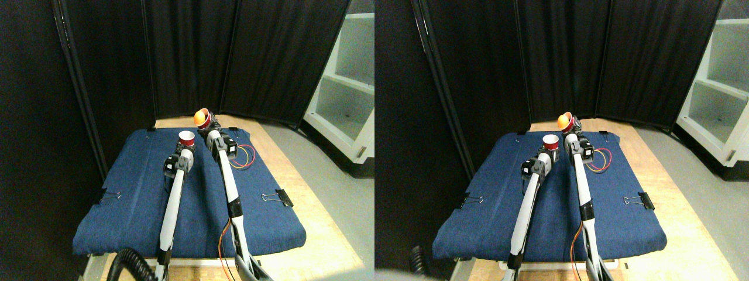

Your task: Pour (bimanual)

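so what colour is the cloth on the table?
Dark blue cloth, clearest in the stereo pair view.

Right of the pincers we see a black binder clip (285, 198) on the blue cloth's (134, 193) edge. Behind them hang black curtains (193, 55); a white shelf unit (345, 99) stands far right.
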`<state>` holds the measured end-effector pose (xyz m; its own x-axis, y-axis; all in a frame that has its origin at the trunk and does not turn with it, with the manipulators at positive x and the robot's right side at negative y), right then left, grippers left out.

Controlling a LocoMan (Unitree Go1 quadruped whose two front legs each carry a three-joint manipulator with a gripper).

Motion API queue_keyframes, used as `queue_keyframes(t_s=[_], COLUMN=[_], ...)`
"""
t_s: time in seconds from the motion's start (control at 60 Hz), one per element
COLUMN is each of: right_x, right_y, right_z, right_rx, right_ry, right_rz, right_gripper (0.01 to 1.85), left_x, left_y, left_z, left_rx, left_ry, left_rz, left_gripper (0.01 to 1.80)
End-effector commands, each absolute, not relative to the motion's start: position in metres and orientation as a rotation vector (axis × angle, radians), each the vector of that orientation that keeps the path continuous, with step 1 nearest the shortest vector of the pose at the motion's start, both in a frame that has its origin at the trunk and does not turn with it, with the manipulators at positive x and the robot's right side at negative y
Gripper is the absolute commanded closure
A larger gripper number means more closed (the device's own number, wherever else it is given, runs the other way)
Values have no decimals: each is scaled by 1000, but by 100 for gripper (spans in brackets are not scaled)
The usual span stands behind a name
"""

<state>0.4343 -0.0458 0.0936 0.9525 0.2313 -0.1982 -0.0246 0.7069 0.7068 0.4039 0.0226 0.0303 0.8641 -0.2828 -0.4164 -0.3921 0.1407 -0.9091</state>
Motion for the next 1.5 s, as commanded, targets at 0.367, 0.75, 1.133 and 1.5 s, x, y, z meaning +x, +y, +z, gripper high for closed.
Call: queue_keyframes(t_s=[0.367, 0.75, 1.133, 1.5], right_x=[432, 435, 434, 436], right_y=[-39, -40, -35, -23], right_z=[102, 102, 103, 101], right_rx=[545, 486, 381, 276], right_ry=[213, 185, 160, 156], right_rz=[204, 255, 332, 392], right_gripper=[143, 142, 141, 144], left_x=[407, 406, 402, 400], left_y=[22, 23, 21, 26], left_z=[39, 38, 37, 40], left_rx=[-1457, -1450, -1448, -1451], left_ry=[559, 560, 538, 531], left_rz=[37, 38, 53, 44], left_gripper=[148, 148, 148, 148])
